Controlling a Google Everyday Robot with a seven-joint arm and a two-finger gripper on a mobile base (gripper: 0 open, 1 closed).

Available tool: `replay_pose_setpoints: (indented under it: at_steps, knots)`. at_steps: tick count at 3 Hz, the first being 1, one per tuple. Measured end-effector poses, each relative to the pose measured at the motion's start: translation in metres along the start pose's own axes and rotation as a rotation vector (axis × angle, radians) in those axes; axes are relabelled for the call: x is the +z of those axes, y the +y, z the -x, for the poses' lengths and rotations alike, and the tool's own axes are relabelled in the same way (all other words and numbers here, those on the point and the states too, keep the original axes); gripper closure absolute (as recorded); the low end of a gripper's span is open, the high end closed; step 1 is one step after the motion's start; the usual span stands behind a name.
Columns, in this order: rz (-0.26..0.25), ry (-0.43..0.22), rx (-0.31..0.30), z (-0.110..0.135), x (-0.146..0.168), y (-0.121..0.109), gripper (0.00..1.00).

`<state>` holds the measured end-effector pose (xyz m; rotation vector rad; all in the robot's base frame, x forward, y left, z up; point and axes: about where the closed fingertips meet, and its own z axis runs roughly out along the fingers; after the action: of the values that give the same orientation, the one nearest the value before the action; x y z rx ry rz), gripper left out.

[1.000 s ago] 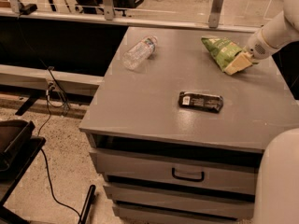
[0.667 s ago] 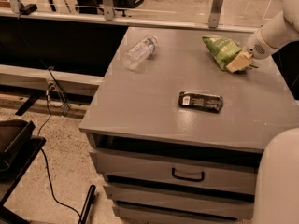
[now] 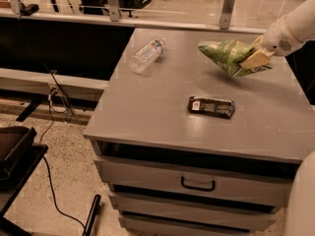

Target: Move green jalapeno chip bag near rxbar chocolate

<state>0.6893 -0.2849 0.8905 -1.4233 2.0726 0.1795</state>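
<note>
Grey surface, back right: the tool is pinched tight on one end of the green chip bag, which seems lifted clear. Best swing it low toward the black bar out front and set it beside, not on top.

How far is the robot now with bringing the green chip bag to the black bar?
Done: the gripper is shut on the right end of the green jalapeno chip bag. In hand: the bag seems raised just off the table. Left: carry it forward to the rxbar chocolate, which lies apart from it, and release.
</note>
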Motion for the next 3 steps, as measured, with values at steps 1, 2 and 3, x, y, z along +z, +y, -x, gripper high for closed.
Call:
replay_pose_setpoints:
  at_steps: [1, 2, 3]
  knots:
    - [0.061, -0.052, -0.174, 0.016, -0.027, 0.033, 1.0]
    - [0.118, -0.072, -0.277, 0.012, -0.042, 0.07, 0.82]
    - [0.171, -0.057, -0.299, 0.006, -0.034, 0.101, 0.59]
